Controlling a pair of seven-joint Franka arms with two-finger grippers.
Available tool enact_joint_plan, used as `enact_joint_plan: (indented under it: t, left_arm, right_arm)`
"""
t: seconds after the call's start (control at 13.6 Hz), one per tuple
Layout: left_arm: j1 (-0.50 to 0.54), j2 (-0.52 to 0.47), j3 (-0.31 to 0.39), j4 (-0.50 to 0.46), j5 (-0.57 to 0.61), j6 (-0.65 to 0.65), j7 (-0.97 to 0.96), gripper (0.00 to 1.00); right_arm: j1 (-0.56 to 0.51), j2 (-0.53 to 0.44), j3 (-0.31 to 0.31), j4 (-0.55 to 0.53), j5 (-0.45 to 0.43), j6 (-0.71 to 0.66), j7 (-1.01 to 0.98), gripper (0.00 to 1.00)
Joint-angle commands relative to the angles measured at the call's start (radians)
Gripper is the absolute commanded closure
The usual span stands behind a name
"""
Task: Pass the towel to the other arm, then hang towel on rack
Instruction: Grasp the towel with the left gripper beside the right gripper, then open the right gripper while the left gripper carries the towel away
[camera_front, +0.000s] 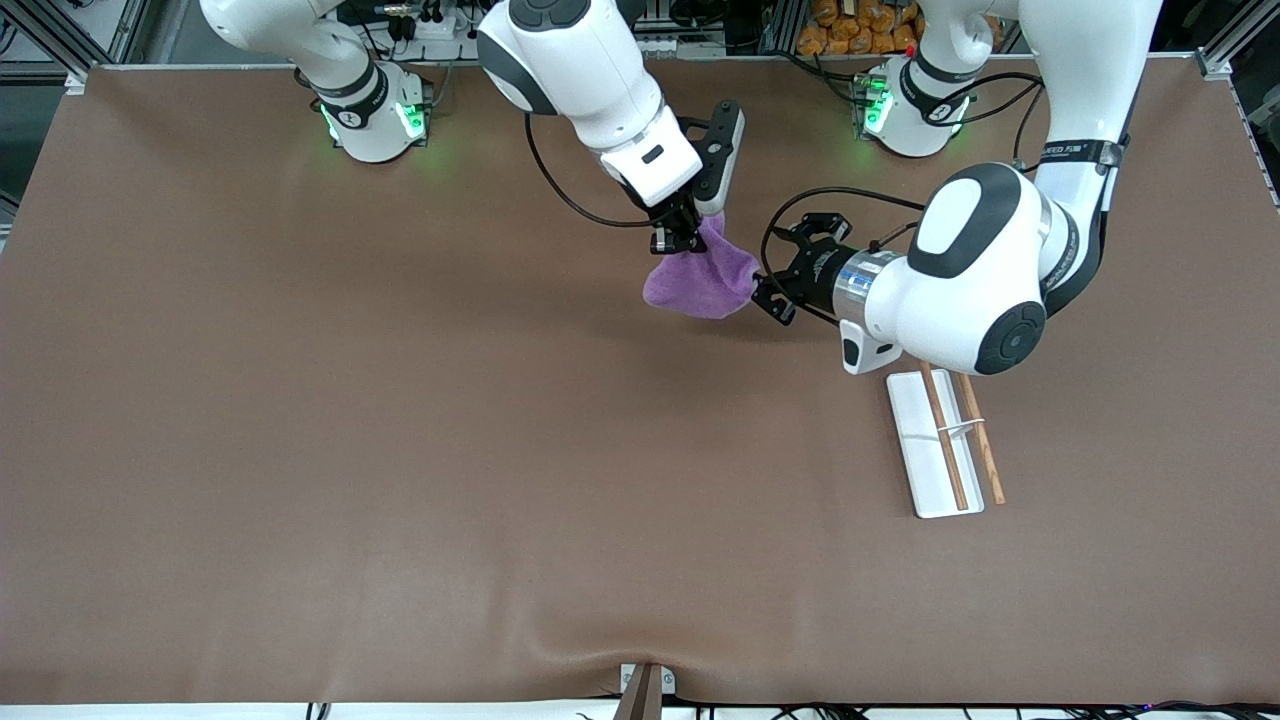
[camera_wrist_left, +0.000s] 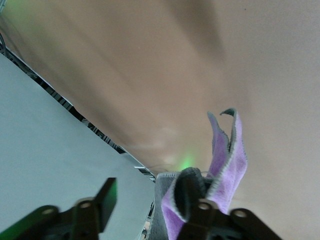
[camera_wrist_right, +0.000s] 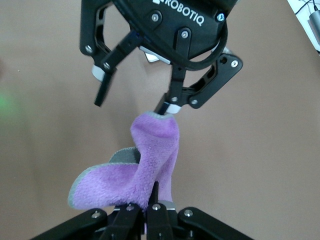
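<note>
The purple towel (camera_front: 700, 280) hangs in the air over the table's middle, toward the robots' bases. My right gripper (camera_front: 680, 238) is shut on one corner of it; in the right wrist view the towel (camera_wrist_right: 150, 150) rises from the closed right gripper (camera_wrist_right: 152, 199). My left gripper (camera_front: 768, 268), with the silver wrist ring, is open at the towel's free end. It also shows in the right wrist view (camera_wrist_right: 134, 102), one finger touching the towel's tip. In the left wrist view the towel (camera_wrist_left: 235, 150) drapes over one finger of the left gripper (camera_wrist_left: 150, 192). The rack (camera_front: 915, 440) lies under the left arm.
The rack's two brown rods (camera_front: 945, 440) run along its white base, nearer the front camera than the left arm's elbow. The brown table mat (camera_front: 400, 450) spreads wide toward the right arm's end. Both arm bases stand at the table's back edge.
</note>
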Motion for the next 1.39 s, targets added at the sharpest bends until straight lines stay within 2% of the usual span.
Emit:
enact_joint_plan:
  t: [0.0,0.37,0.81,0.88,0.95,1.32]
  left_arm:
    - [-0.002,-0.001,-0.004,0.002,-0.019,0.022,-0.014,1.00]
    - [0.006,0.000,0.005,0.042,-0.008,0.024,0.000,1.00]
    - [0.097,-0.006,0.009,0.065,-0.008,0.024,0.061,1.00]
    - [0.111,-0.008,0.009,0.065,-0.007,0.024,0.074,1.00]
    - [0.124,-0.011,0.009,0.067,0.007,0.022,0.084,1.00]
    - [0.170,-0.009,0.008,0.102,0.130,0.018,0.175,1.00]
  right_arm:
    - [0.012,0.014,-0.010,0.026,-0.010,-0.004,-0.004,1.00]
    - [0.012,0.013,-0.010,0.026,-0.010,-0.004,-0.004,1.00]
    - [0.012,0.013,-0.010,0.026,-0.010,-0.005,-0.005,1.00]
    - [0.012,0.011,-0.011,0.026,-0.013,-0.005,-0.004,0.83]
    - [0.012,0.010,-0.011,0.026,-0.013,-0.005,0.001,0.01]
    - [-0.011,-0.009,-0.028,0.023,-0.039,-0.034,0.008,0.00]
